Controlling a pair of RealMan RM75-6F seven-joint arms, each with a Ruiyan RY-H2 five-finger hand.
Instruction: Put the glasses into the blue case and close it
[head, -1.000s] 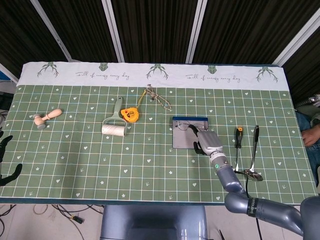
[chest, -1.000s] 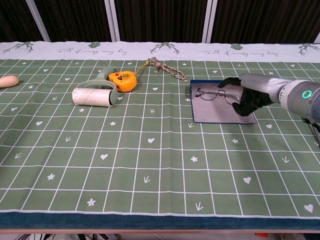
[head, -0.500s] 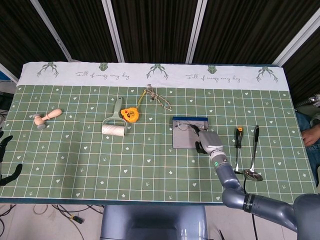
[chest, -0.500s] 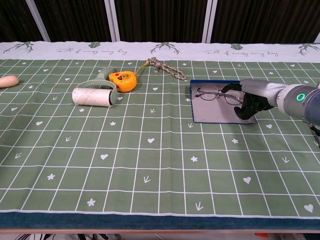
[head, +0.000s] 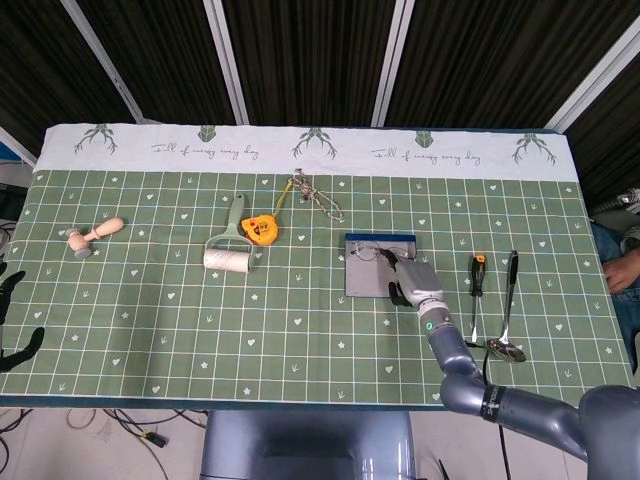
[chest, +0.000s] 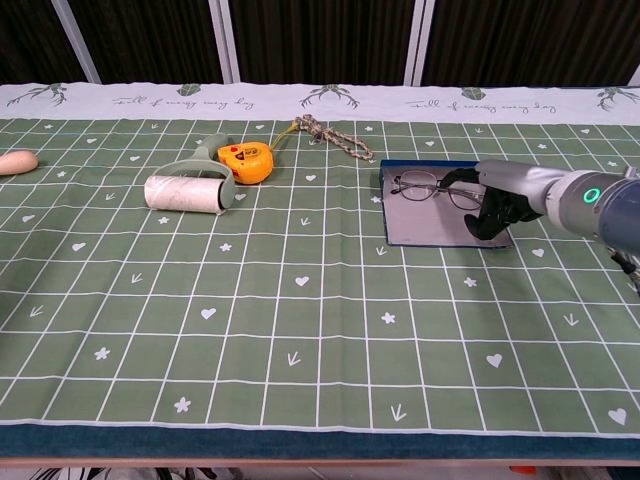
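The blue case (head: 362, 282) lies open on the green cloth, its grey inside facing up and a blue rim at the far side. The thin-framed glasses (chest: 432, 186) lie flat inside it (chest: 430, 226), toward the far edge. My right hand (chest: 497, 196) rests at the case's right end, dark fingers spread beside the right lens; one fingertip (chest: 459, 176) touches the frame. In the head view this hand (head: 410, 279) covers the case's right part. My left hand (head: 12, 322) shows only as dark, spread fingers at the far left edge, holding nothing.
A lint roller (head: 228, 256), a yellow tape measure (head: 260, 230) and a knotted rope (head: 316, 198) lie left of the case. A screwdriver (head: 477, 284) and a spoon (head: 508, 318) lie to its right. A wooden handle (head: 93, 236) sits far left.
My right hand has come down a little, still at the right lens. The glasses and the case have stayed where they were.
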